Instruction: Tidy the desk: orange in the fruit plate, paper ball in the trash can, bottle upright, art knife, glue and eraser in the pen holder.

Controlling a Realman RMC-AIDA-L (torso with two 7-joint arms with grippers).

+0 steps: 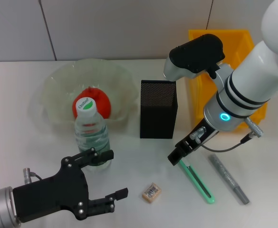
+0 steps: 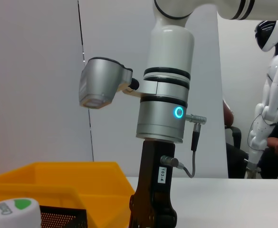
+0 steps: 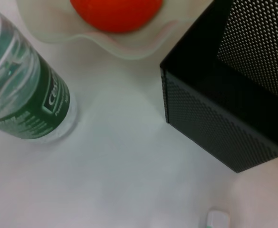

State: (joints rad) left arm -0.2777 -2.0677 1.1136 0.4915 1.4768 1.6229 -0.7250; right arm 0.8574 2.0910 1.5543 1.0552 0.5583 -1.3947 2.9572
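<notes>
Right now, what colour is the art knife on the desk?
Light green; the art knife shows best in the head view, lying just beyond the right pincer.

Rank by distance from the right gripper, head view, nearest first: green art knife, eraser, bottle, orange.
From the right gripper:
1. Green art knife, right at its tip, on the table's right side.
2. Eraser, front centre, lower left of the gripper.
3. Bottle, upright, left of centre.
4. Orange, in the fruit plate, back left.
</notes>
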